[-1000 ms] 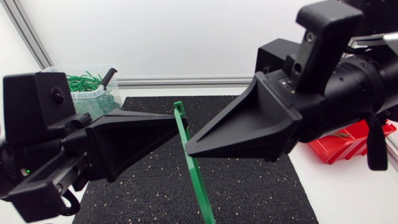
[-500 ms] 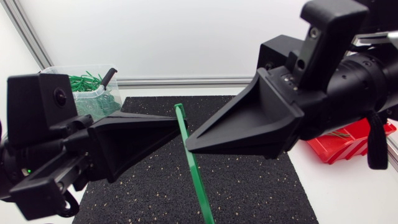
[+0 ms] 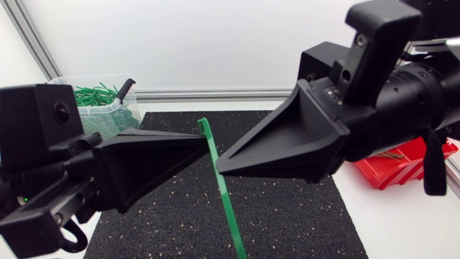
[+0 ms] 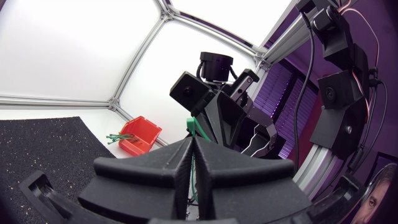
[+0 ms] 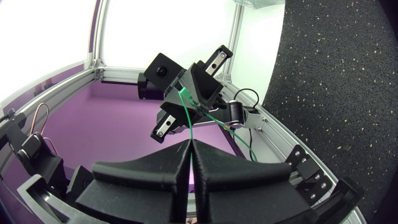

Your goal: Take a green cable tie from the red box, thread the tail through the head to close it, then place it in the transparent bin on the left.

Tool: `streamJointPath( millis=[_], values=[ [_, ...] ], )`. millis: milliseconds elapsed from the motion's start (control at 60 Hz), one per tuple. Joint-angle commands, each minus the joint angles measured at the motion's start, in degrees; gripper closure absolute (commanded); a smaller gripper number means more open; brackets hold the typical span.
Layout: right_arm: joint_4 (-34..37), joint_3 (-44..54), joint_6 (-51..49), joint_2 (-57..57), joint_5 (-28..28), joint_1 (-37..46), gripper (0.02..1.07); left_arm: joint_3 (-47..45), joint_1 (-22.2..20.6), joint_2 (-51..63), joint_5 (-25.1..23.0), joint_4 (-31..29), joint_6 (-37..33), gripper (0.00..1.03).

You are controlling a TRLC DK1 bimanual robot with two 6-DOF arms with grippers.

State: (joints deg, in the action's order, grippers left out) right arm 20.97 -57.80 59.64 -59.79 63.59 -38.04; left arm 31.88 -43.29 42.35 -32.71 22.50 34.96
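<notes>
Over the middle of the black mat [image 3: 287, 216], seen from the head camera, my two arms meet. The left gripper [image 3: 205, 142] comes in from the left edge of the frame and the right gripper [image 3: 218, 170] from the right edge, and their tips lie close together just left of centre. The green cable tie [image 3: 226, 201] passes both tips. It shows as a straight strip slanting from just above the left gripper's tip down to the lower edge of the frame, and it is not closed into a loop.

From the left wrist camera I see that gripper's fingers pressed together, with green showing in the seam between them and the tie's end poking out just ahead of the tips. The right gripper's fingers are also drawn in to a thin seam. Its own camera shows the tie running from that seam to the left gripper ahead, so I read both as pinching the tie (the contact points are small).

The transparent bin [image 3: 118, 119] sits in the upper left of the head frame with green ties inside. The red box [image 3: 402, 169] lies at the right edge, partly hidden behind my right arm
</notes>
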Motion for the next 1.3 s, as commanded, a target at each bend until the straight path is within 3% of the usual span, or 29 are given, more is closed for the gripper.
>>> streamJointPath(
  millis=[0, 1283],
  values=[
    [-0.5, 1.4, 1.4, 0.2, -0.3, 0.2, 1.01, -0.6, 0.0, -0.4, -0.8, 0.4, 1.6, 0.99],
    [-0.5, 2.3, 1.5, 0.1, -0.8, 0.1, 1.01, 0.7, 0.4, 0.5, -0.8, -0.2, 1.7, 1.0]
  ],
)
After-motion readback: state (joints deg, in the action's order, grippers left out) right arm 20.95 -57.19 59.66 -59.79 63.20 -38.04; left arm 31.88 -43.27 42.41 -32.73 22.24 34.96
